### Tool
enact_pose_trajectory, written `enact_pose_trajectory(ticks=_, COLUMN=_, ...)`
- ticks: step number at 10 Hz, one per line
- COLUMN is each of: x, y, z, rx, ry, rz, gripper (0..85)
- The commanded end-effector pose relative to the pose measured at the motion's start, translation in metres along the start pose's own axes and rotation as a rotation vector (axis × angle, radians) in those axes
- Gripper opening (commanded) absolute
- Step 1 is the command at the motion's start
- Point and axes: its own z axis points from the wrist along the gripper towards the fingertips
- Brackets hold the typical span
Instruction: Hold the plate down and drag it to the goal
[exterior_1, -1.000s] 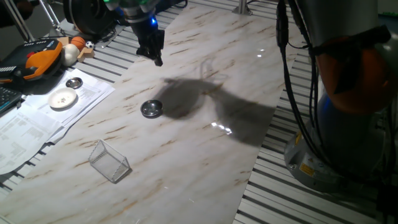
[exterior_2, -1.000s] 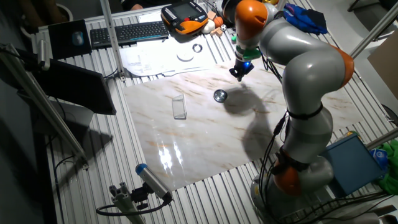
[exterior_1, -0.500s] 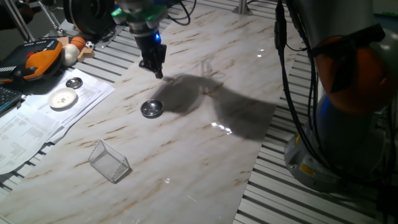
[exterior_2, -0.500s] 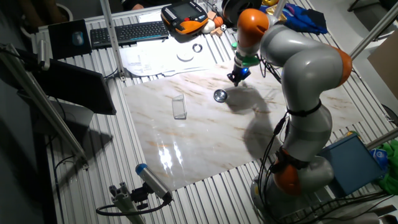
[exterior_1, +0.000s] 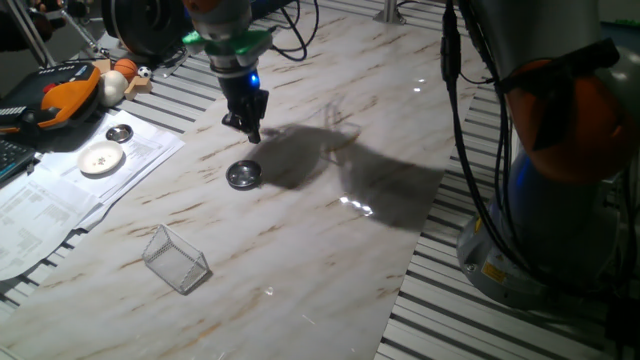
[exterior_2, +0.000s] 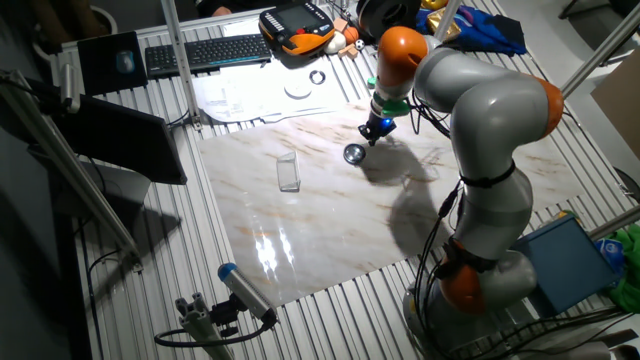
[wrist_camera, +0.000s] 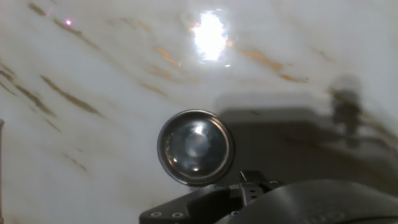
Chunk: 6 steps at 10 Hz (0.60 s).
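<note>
No legible text, labels, brands or numbers; printed sheets (exterior_1: 60, 190) at tabletop edge too blurred.

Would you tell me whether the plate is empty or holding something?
Empty: the hand view shows the plate's bare shiny bowl, rim up on the marble.

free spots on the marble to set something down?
Bare marble between the plate and the goal, and all of the slab on the robot base's side. Crowded: around the pincer above the plate, and the paper-covered corner with the two dishes.
</note>
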Motion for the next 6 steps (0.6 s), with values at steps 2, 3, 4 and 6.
enact_pose_trajectory(ticks=2, x=-0.0002, y=0.0006, z=0.0, rx=-0.001, ry=0.018, rz=0.012, gripper=0.0)
enact_pose_trajectory(ticks=3, x=-0.0002, y=0.0006, z=0.0, rx=-0.02, ry=0.041, rz=0.023, gripper=0.0)
enact_pose_trajectory(ticks=4, x=-0.0002, y=0.0006, z=0.0, rx=-0.047, ry=0.073, rz=0.031, gripper=0.0)
enact_pose_trajectory(ticks=6, x=-0.0002, y=0.0006, z=0.0, rx=-0.049, ry=0.095, rz=0.025, gripper=0.0)
